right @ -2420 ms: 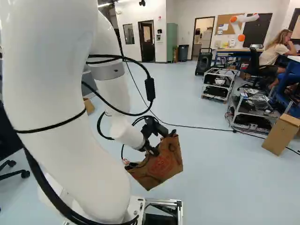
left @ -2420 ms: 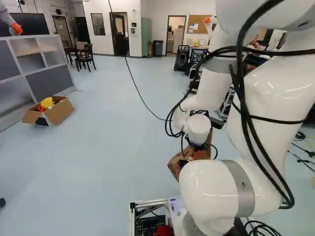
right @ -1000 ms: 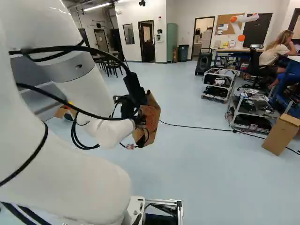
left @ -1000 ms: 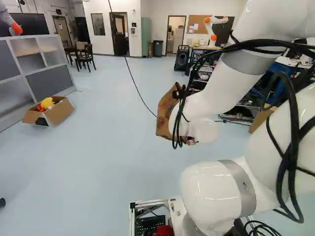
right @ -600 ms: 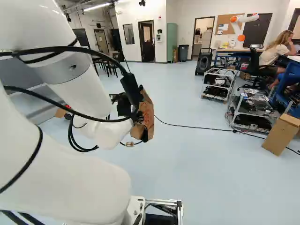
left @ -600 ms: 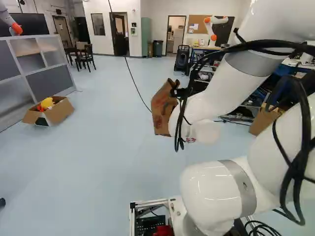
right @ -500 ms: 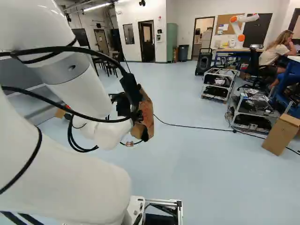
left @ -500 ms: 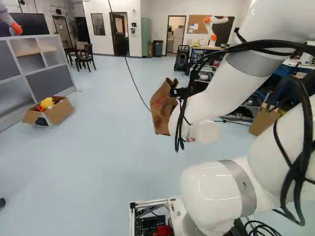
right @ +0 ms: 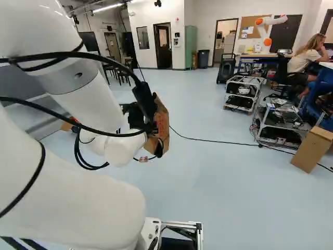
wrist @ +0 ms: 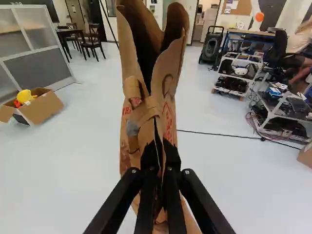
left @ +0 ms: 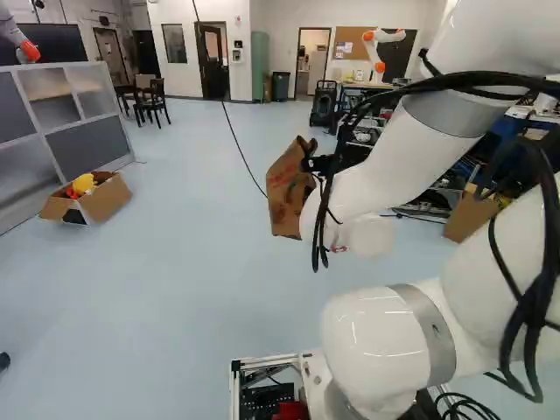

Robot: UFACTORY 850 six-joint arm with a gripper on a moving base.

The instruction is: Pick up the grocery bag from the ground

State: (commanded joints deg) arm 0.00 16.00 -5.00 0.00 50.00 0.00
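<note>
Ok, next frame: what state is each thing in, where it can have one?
Gripper: shut on the bag.
Grocery bag: held up off the floor, mouth spread open.
Cardboard box at the left of the left base view: open, yellow and red items inside.
Doorway beside the pinboard: open, next room visible.

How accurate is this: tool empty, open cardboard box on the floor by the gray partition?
Not empty: the wrist view shows the tool shut on the paper bag. The open cardboard box is on the floor by the gray partition, as stated.
</note>
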